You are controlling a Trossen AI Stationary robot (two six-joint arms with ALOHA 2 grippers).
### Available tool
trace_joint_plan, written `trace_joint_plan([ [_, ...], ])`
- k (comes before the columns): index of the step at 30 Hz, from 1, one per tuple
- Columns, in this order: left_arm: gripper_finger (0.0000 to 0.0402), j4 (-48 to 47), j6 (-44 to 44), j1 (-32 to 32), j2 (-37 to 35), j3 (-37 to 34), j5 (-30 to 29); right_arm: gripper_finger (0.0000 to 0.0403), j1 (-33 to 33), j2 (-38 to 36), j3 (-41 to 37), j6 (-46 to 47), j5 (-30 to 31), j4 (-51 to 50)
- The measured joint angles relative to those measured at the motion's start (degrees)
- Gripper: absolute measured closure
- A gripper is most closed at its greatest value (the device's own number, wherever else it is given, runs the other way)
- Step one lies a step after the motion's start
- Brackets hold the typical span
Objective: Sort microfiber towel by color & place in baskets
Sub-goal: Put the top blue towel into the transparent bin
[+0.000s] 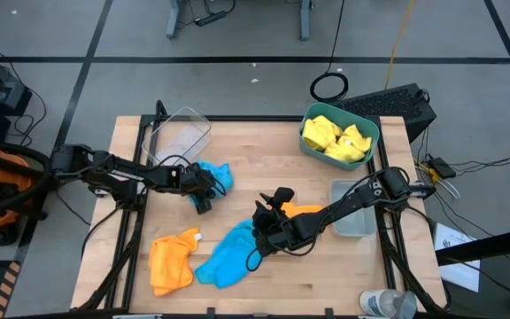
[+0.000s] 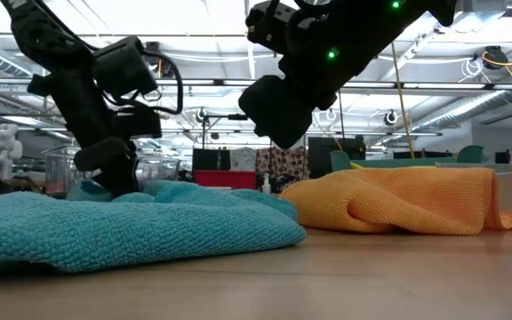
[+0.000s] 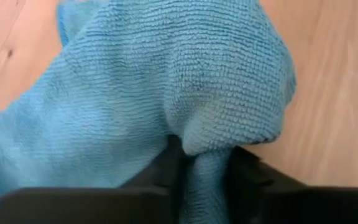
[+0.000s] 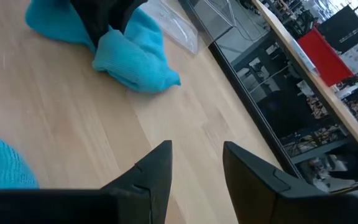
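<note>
My left gripper (image 1: 202, 190) is shut on a sky-blue towel (image 1: 217, 175) near the clear basket (image 1: 181, 133). My right gripper (image 1: 268, 215) is partly open and hovers above the table centre with nothing between its fingers (image 4: 197, 155). Below and beside it, a second blue towel (image 1: 228, 254) lies crumpled on the table next to an orange towel (image 1: 301, 210). Another orange towel (image 1: 171, 261) lies near the table's front left. Two yellow towels (image 1: 336, 139) sit in the teal basket (image 1: 372, 124). The small grey basket (image 1: 353, 221) stands at the right. My left gripper pinches a bunched fold of the blue towel (image 3: 207, 152) between its two fingers, several layers gathered together. It comes from the table's left side, slanting down. The rest of the towel (image 3: 135, 81) spreads out beyond the fingers and lies on the table.
The wooden table (image 1: 264, 151) shows bare wood between the two blue towels. A clear bottle (image 1: 386, 304) stands at the near right corner. A black box (image 1: 397, 105) sits behind the teal basket, off the far right corner.
</note>
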Motion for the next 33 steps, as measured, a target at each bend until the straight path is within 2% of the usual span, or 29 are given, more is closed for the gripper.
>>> trace_joint_plan([
  [2,0.0371,1.1,0.0,-0.1,0.0,-0.1,0.2,0.0268,0.0,0.0,-0.7,0.5,0.0,1.8],
  [3,0.0382,1.8,-0.1,-0.1,0.1,-0.1,0.4,0.0268,0.0,-0.1,-1.4,0.0,0.1,3.6],
  [8,0.0365,4.4,0.0,-0.1,-0.8,-0.2,0.9,0.0268,-0.7,-0.1,-7.2,-6.7,-1.4,21.1],
  [14,0.0373,6.6,0.0,-0.5,-3.2,-0.2,3.4,0.0264,-2.7,-0.1,-11.0,-18.5,-16.4,44.2],
  [17,0.0379,8.2,0.0,-1.4,-5.2,-0.2,5.2,0.025,-3.4,-0.1,-11.2,-20.6,-19.5,49.1],
  [21,0.038,9.4,0.7,-3.3,-8.6,-0.2,5.3,0.0205,-3.8,-0.1,-11.2,-21.5,-19.5,49.5],
  [26,0.038,9.5,1.4,-5.0,-12.8,-0.2,5.3,0.0118,-4.0,-0.1,-11.2,-24.2,-19.3,52.0],
  [29,0.0376,10.1,1.5,-5.8,-14.7,-0.2,5.3,0.0076,-4.7,-0.1,-11.2,-26.7,-21.7,54.4],
  [33,0.0375,12.4,2.0,-6.9,-16.1,-0.2,6.1,0.0051,-6.2,0.0,-11.2,-26.3,-22.6,56.4],
])
